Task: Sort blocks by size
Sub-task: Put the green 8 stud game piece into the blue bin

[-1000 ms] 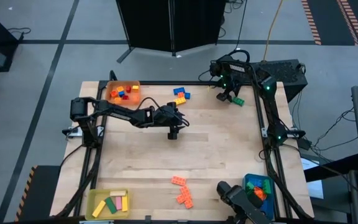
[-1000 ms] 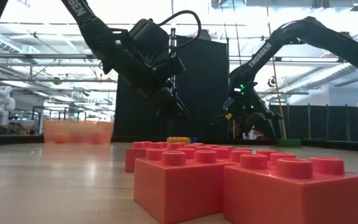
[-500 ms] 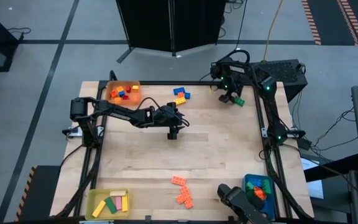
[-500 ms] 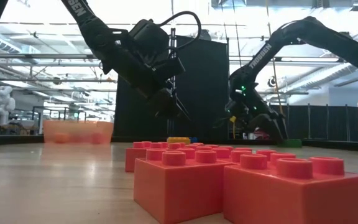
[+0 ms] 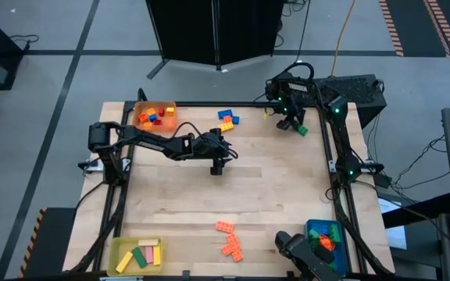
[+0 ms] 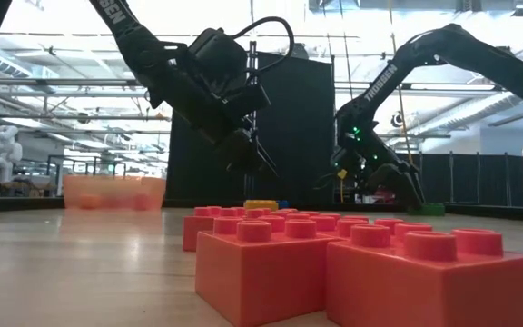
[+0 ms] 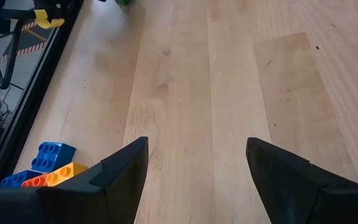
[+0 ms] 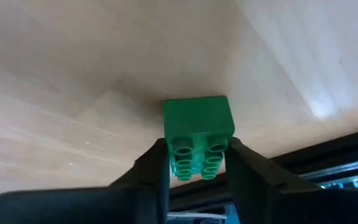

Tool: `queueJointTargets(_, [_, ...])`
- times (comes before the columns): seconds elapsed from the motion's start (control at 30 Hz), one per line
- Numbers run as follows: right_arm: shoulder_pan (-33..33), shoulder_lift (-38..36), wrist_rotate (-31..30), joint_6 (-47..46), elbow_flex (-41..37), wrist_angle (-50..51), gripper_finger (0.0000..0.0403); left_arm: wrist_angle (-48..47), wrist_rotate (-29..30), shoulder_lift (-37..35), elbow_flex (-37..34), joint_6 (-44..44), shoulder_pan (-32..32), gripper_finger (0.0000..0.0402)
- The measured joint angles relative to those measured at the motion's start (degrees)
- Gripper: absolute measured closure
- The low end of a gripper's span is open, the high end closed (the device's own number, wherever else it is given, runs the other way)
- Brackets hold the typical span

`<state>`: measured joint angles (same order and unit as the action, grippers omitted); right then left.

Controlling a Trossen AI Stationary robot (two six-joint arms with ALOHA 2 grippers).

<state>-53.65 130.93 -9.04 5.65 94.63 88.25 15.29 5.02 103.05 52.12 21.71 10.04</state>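
Three corner trays point(image 5: 155, 116) are partly filled. A green brick point(image 8: 197, 134) is clamped by the right gripper point(image 5: 294, 125); the left gripper point(image 7: 197, 165) is spread, empty. Loose bricks point(image 5: 228, 238) remain.

My right gripper point(image 8: 196, 163) has closed in over the last second: its fingers point(image 8: 152, 167) now press against both sides of the green block point(image 8: 197, 134) at the table's far right corner, where before they stood wide around it. Seen from above, that arm has also edged slightly toward the right rail, the block point(image 5: 300, 129) showing just beside it.
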Motion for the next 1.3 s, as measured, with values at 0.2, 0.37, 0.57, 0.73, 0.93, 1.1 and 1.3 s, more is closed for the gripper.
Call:
queueJointTargets(0.2, [-0.29,-0.13,0.43,-0.02,0.02,0.55,0.0329,0.14,0.06,-0.01,0.0,-0.15,0.01,0.013])
queueJointTargets(0.37, [0.41,-0.02,1.36,-0.32,0.74,1.62,0.0329,0.2,0.2,0.01,0.0,-0.02,0.0,0.013])
queueJointTargets(0.57, [3.59,-0.02,1.97,-0.7,2.04,1.6,0.033,0.42,0.48,-0.01,-0.02,0.07,0.02,0.013])
queueJointTargets(0.73, [6.96,-0.02,4.03,-0.47,3.3,1.59,0.0339,0.42,0.48,0.01,-0.02,0.05,0.0,0.013])
queueJointTargets(0.93, [11.08,-0.13,5.47,0.31,6.3,1.64,0.0342,0.22,1.63,0.01,-0.01,0.03,0.0,0.013])
queueJointTargets(1.1, [12.26,-0.24,6.18,1.28,10.51,1.69,0.0343,0.2,1.69,0.01,-0.01,-0.28,-0.04,0.013])
queueJointTargets(1.3, [11.85,-0.35,6.22,-2.96,14.55,1.68,0.0343,-0.07,1.95,0.01,-0.02,-0.34,-0.04,0.013])
